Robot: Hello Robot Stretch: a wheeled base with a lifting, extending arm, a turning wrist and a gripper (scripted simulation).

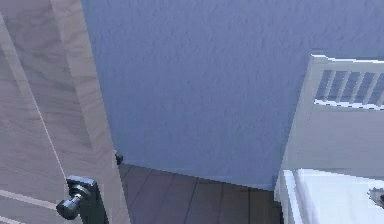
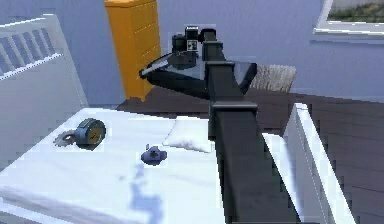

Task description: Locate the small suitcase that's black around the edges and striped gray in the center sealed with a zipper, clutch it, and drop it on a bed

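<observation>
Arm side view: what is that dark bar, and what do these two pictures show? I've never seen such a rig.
This is a wheeled robot with one reaching arm. The forward view looks ahead: a door, a blue wall, a white bed end. The arm side view looks out sideways over the bed. The dark bar is the arm; the gripper at its end holds a flat dark case, clear of the bed. On the bed lie a pillow, a round thing and a small dark thing.

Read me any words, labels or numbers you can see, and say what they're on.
None readable.
The two white squares on the arm carry black marks, not letters.
The dark case, yellow cabinet, bed and door show no print.
</observation>
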